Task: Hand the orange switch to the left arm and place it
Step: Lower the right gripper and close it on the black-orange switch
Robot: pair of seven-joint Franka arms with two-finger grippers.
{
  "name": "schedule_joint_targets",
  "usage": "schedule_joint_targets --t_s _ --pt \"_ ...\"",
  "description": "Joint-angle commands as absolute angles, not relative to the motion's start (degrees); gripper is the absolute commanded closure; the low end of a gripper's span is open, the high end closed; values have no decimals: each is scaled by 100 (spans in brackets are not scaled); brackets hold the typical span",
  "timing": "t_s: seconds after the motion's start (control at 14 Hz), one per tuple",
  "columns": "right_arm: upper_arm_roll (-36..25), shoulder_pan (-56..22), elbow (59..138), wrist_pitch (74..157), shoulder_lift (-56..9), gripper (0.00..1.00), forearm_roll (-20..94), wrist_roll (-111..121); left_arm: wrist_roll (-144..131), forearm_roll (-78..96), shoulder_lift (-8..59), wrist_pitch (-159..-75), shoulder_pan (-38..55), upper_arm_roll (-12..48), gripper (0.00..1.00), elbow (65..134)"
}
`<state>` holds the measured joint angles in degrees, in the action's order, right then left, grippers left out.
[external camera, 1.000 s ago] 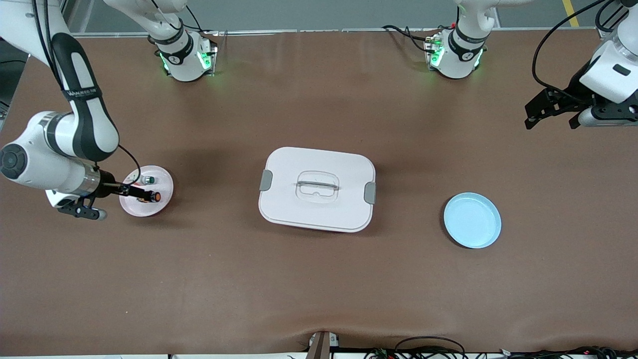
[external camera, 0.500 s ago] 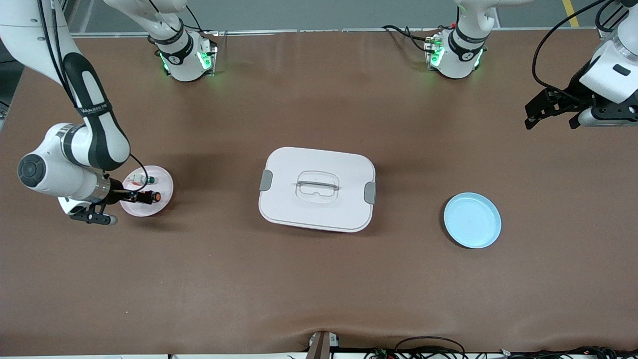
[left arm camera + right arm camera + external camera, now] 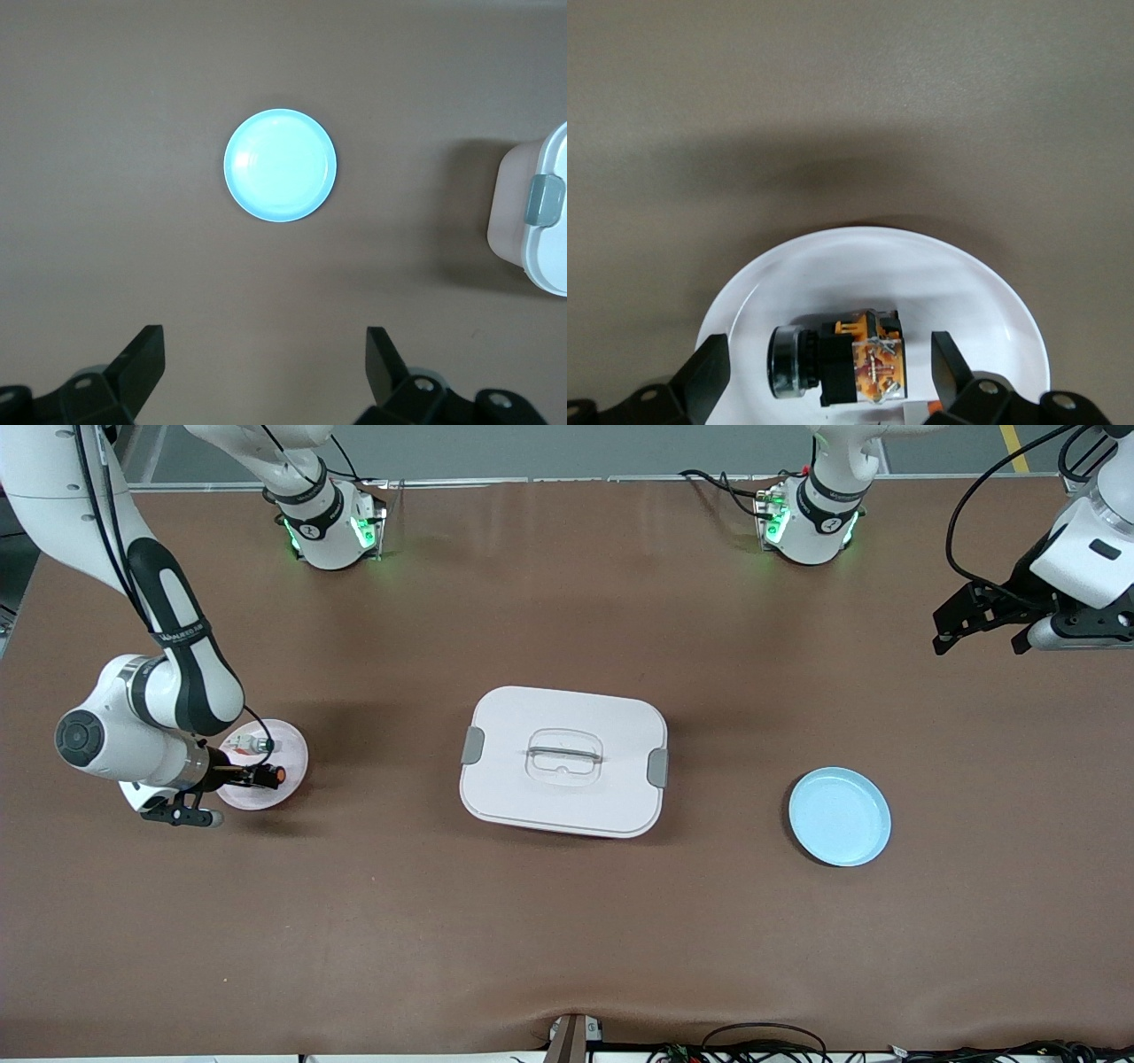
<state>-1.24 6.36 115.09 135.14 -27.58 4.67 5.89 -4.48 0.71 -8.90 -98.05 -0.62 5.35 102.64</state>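
Note:
The orange switch (image 3: 274, 776) lies on its side on a pink plate (image 3: 288, 751) toward the right arm's end of the table. My right gripper (image 3: 252, 776) is low over that plate. In the right wrist view the gripper (image 3: 828, 350) is open, with the switch (image 3: 843, 361) between its fingers (image 3: 709, 372) and a gap on each side. The white box (image 3: 563, 760) stands in the middle of the table. My left gripper (image 3: 979, 633) waits in the air over the left arm's end of the table, open (image 3: 264, 345) and holding nothing.
A small white switch with a green button (image 3: 260, 742) shares the pink plate, farther from the front camera than the orange one. A light blue plate (image 3: 839, 816) (image 3: 280, 165) lies between the box (image 3: 542, 212) and the left arm's end.
The right arm's wrist has swung toward the pink plate and the box, bringing the open gripper closer round the orange switch. The left arm has not moved.

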Motion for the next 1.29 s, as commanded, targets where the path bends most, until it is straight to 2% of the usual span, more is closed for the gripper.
schedule_joint_targets --t_s 0.0,0.5,1.21 --pt "-62 843 11522 13605 -2830 0 396 888 -395 114 -826 -9686 -79 545 0 10116" --pt "-53 826 11663 13676 -2821 0 475 800 -387 114 -826 -9686 -70 571 0 10064" --pt "-26 782 11496 13333 -2812 0 562 835 -369 114 -826 -9686 -53 571 0 10020"
